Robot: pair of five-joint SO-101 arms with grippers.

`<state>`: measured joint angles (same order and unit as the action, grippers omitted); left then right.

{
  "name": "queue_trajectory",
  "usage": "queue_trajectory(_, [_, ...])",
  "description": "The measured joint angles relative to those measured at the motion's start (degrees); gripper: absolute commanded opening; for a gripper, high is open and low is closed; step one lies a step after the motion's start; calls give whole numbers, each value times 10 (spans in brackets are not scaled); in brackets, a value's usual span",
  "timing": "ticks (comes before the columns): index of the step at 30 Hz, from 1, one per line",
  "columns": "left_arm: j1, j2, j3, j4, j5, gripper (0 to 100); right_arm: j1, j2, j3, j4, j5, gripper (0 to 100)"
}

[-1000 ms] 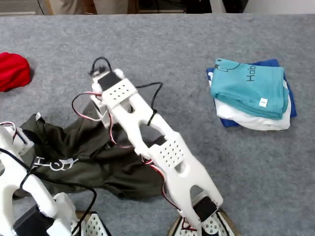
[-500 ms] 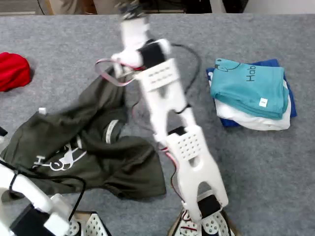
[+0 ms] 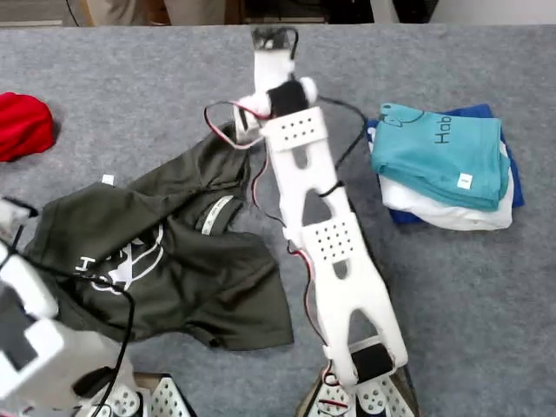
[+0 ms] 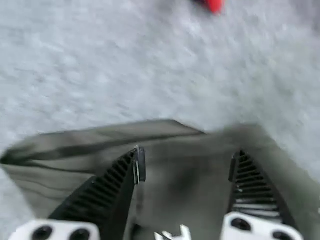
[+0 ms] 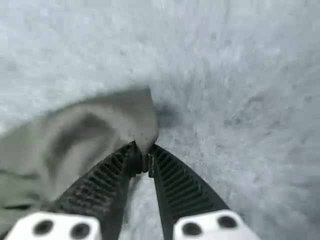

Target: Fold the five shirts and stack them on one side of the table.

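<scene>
Now the right gripper (image 5: 144,154) is pinching a corner of the dark olive shirt (image 3: 174,261), jaws closed on the cloth. Its arm is standing over the grey table (image 3: 130,78), between this shirt and the folded stack (image 3: 439,161) of teal, white and blue shirts. The left gripper (image 4: 187,160) is hanging with jaws apart over the same shirt. A red shirt (image 3: 22,126) is lying crumpled at the table's edge. White print is showing on the olive shirt, dark lettering on the teal one.
</scene>
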<state>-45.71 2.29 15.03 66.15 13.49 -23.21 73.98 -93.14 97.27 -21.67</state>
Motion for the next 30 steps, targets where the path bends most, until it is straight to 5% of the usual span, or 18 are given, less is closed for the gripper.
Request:
queue_trajectory(5, [94,96,-123,94,22,245,14,84,0,-39,-3,2])
queue_trajectory(9, [112,171,-143,105,23,2,19,89,-4,-53,-3,2])
queue_trajectory(17, [62,242,-136,121,-68,18,19,89,-4,-56,-3,2])
queue_trajectory(30, [-106,117,-11,117,-207,74,18,89,-4,-56,10,2])
